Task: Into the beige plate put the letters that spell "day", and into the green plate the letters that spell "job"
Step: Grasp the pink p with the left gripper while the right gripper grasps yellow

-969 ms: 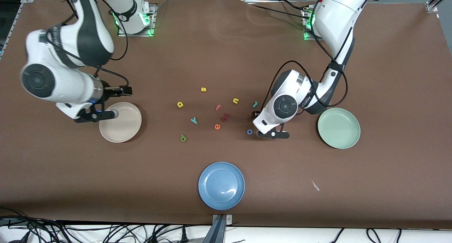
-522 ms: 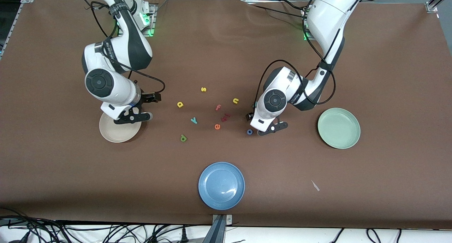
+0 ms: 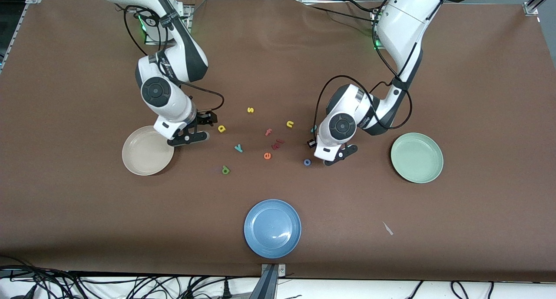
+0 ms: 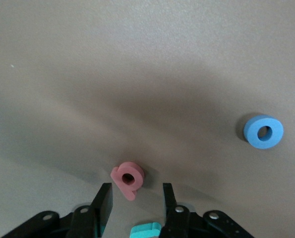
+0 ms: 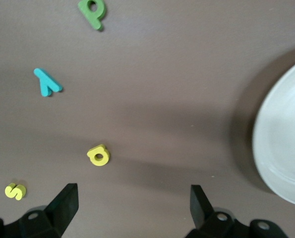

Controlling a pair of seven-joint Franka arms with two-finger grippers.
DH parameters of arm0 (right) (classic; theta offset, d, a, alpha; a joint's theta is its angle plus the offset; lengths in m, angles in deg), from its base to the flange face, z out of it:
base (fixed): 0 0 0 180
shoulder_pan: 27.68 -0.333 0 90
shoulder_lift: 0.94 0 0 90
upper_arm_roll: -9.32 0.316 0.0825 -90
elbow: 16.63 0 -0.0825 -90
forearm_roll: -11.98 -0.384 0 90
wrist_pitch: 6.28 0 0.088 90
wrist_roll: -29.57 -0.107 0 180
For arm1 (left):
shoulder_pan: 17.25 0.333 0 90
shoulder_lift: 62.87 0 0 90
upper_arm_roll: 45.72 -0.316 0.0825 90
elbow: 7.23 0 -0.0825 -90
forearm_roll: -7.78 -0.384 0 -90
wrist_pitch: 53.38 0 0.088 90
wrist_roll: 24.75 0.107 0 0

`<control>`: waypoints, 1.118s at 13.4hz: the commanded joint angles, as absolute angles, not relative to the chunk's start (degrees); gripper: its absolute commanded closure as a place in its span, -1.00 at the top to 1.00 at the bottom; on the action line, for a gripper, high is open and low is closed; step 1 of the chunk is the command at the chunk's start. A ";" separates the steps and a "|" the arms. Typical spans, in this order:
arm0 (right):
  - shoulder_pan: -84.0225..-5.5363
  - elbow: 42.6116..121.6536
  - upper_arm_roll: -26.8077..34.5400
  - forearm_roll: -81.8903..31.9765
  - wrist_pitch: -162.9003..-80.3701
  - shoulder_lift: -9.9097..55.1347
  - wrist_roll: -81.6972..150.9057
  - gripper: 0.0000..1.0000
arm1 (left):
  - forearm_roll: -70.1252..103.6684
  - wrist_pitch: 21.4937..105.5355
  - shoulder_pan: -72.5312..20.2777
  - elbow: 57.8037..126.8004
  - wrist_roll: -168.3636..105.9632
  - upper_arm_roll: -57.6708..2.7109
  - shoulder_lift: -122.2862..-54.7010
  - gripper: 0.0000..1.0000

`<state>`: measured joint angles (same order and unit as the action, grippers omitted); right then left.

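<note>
Left gripper (image 4: 133,198) low over table beside blue "o" (image 3: 307,162), fingers part-spread, nothing clamped; teal "j" (image 4: 146,230) just under it. Pink "b" (image 4: 128,179) flat, stem slanting toward gripper. Right gripper (image 5: 132,201) wide open (empty) between beige plate (image 3: 138,166) and yellow letter (image 3: 222,128). Green plate (image 3: 428,175) bare.

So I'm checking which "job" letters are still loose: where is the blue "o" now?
The blue "o" lies on the table, nearer the front camera than the orange "e", beside the left gripper, on the side away from the green plate.

brown table (image 3: 478,94), cables (image 3: 130,286) along edge
</note>
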<state>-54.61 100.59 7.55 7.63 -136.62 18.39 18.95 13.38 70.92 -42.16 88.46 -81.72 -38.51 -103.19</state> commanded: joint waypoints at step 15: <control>-55.63 105.72 13.09 8.55 -154.99 26.04 31.15 0.98 | 14.55 73.80 -41.34 90.41 -82.06 -38.51 -103.13 -1.00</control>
<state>-56.19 105.65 13.02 7.97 -154.11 25.84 28.85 13.44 73.72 -41.69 90.09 -81.94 -38.47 -103.42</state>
